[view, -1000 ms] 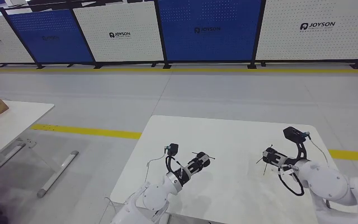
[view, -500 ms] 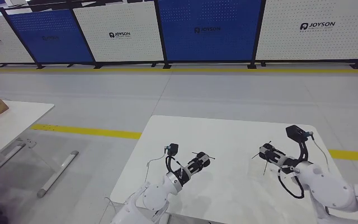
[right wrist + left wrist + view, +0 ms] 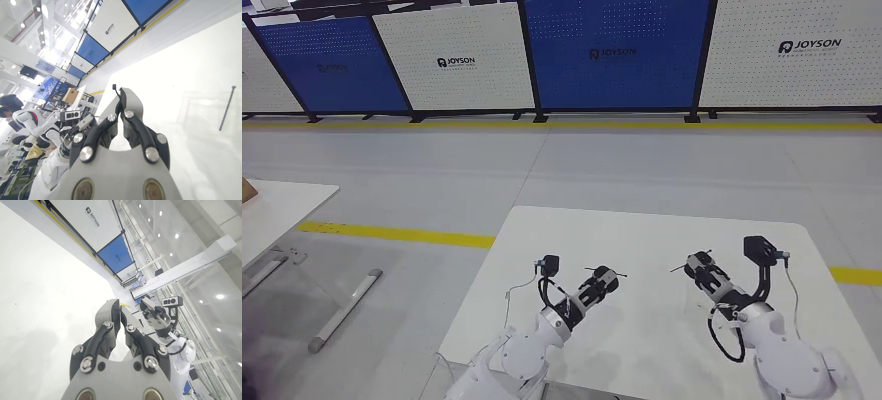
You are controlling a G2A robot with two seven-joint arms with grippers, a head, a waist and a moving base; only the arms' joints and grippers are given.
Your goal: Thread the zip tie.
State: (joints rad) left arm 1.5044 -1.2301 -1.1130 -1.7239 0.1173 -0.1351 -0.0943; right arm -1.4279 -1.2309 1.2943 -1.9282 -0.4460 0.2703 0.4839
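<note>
In the top view my left gripper (image 3: 604, 280) is over the near middle of the white table (image 3: 662, 230), shut on a thin black zip tie (image 3: 618, 274) that crosses its tips. The left wrist view has those jaws (image 3: 120, 309) pressed together. My right gripper (image 3: 694, 263) hovers a short way to the right, facing the left one across a gap. It is shut on a second black zip tie (image 3: 114, 87), whose square head sticks out past the fingertips (image 3: 130, 98). A third zip tie (image 3: 226, 108) lies flat on the table.
The loose zip tie rests on a clear sheet (image 3: 200, 106) on the tabletop. Blue and white pegboard panels (image 3: 617, 55) stand across the floor behind the table. Another white table (image 3: 282, 210) is at the far left.
My right gripper has moved left across the table towards the left gripper, carrying its zip tie. The left gripper has stayed in place.
</note>
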